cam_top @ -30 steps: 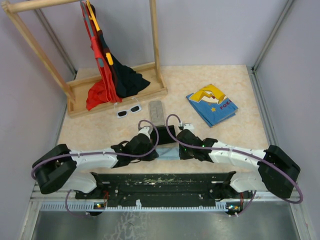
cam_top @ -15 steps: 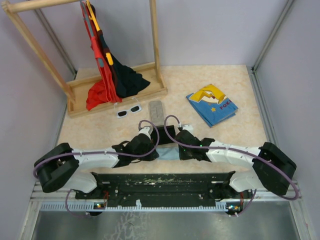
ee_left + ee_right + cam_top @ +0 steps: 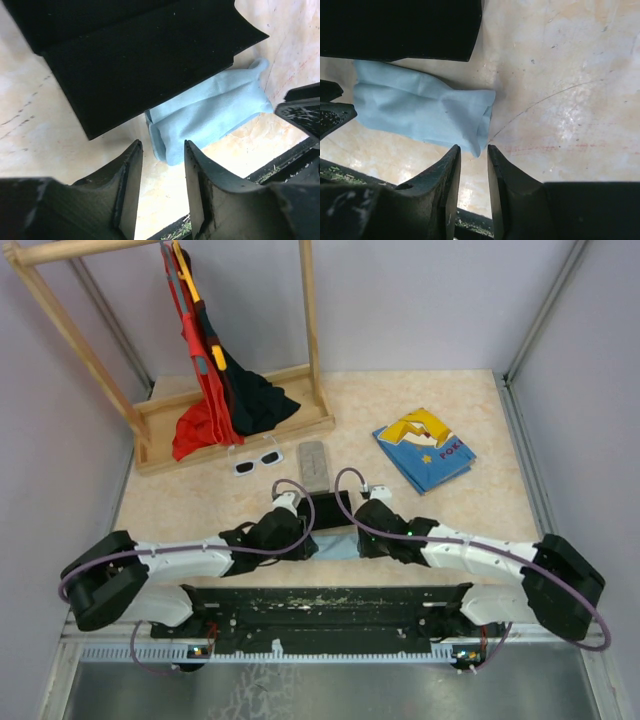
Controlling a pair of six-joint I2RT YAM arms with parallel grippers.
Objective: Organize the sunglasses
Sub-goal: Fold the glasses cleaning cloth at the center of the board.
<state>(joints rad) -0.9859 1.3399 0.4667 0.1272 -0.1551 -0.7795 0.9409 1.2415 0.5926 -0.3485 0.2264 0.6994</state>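
Sunglasses near rack base, perhaps touching

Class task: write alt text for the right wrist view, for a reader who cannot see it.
A folded light-blue cloth lies on the pale marbled table, one end just beyond the right end effector, whose black fingers stand slightly apart, holding nothing. A black case fills the upper left.

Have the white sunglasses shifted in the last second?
No. The white sunglasses lie at the same spot, just in front of the wooden rack's base, left of the grey case.
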